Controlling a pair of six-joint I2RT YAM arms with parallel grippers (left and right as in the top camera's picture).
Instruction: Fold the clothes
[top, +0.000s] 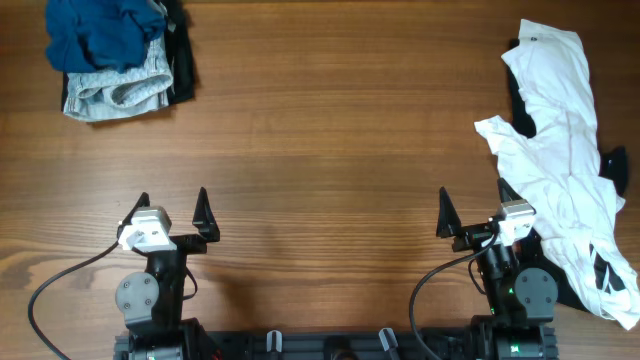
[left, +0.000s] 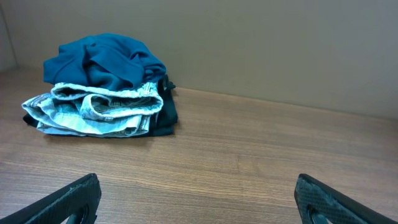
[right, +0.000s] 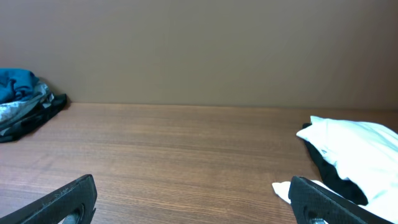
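With left claw (top: 173, 200) and right claw (top: 472, 214) both released and empty at the near edge of the counter (top: 330, 150), reach for the crumpled white shirt (top: 560, 170) heaped along the right side, pinch a single layer at a hem, and drag it to centre to spread flat.

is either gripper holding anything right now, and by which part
Nothing is held. The left gripper and the right gripper both stand open with bare table between their fingers; the white shirt lies ungrasped nearby.
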